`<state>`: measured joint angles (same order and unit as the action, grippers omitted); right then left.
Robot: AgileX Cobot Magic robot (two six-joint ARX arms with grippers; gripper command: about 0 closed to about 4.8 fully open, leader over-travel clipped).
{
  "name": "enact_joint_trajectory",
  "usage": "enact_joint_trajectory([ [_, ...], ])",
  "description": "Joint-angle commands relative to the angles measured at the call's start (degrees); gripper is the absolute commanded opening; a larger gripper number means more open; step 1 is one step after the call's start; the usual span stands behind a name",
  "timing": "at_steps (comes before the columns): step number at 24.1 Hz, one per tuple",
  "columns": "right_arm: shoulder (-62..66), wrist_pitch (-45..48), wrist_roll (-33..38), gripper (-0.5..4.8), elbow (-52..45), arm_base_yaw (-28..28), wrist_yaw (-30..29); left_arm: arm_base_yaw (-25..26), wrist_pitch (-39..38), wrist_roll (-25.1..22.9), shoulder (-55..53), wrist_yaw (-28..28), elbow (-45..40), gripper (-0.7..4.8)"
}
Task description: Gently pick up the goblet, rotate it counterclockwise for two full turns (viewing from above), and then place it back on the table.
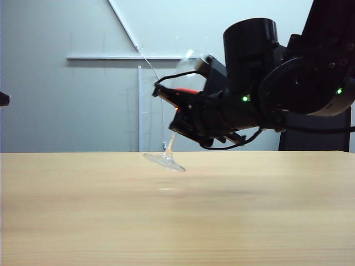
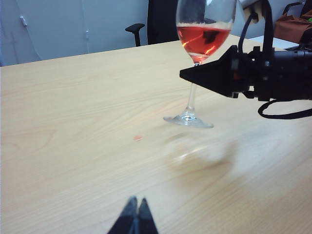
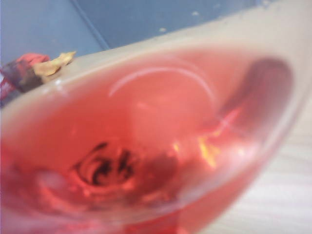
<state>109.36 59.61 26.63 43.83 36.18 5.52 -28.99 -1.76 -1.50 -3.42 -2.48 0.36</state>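
goblet (image 2: 202, 36) is lifted just off the worktop (image 2: 73, 122), tilted, red liquid inside. thin glass: fragile, slick, top-heavy. right gripper (image 2: 195, 74) fingers clamp the stem under the bowl, best spot. left gripper (image 2: 135, 214) fingers pinched together, empty, well apart.

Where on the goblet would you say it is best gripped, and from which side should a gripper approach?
Probably the thin stem just under the bowl, from the side with level fingers. That is where the right gripper holds the goblet now, its foot off the table and tilted. The bowl is wide, smooth and holds red liquid, so the narrow stem suits a gentle pinch. The left gripper sits shut, apart.
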Motion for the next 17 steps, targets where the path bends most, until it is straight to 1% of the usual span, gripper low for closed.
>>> enact_joint_trajectory([
  [1,-1.9,0.1,3.7,-0.05,0.3,-0.7,-1.5,0.0,0.5,0.0,0.0,-0.1,0.2,-0.05],
  [2,-2.4,-1.0,3.6,-0.05,0.3,-0.8,-1.3,0.0,0.5,0.0,0.0,-0.2,0.2,-0.05],
  [5,-5.0,-8.9,3.2,-0.05,1.4,-0.9,0.0,0.0,0.5,0.0,0.0,-0.2,0.2,-0.05],
  [7,-6.6,-16.0,0.3,-0.05,3.5,-0.9,0.7,0.0,0.5,0.0,0.0,-0.2,0.2,-0.05],
  [9,-7.7,-21.4,-5.2,-0.05,6.3,-0.5,1.6,0.0,0.5,0.0,0.0,-0.2,0.2,-0.05],
  [11,-8.4,-27.0,-11.5,-0.05,9.6,0.3,3.8,0.0,0.5,0.0,0.2,-0.1,0.2,-0.05],
  [13,-8.9,-29.6,-15.0,-0.05,11.2,0.3,4.5,0.0,0.5,0.0,0.7,-0.2,0.2,-0.05],
  [15,-9.5,-31.0,-23.8,-0.05,12.6,1.7,9.4,0.0,0.5,0.0,2.0,-0.2,0.2,-0.05],
  [17,-9.8,-31.0,-27.6,-0.05,12.6,2.8,11.0,0.0,0.4,0.0,2.6,-0.2,0.2,-0.05],
])
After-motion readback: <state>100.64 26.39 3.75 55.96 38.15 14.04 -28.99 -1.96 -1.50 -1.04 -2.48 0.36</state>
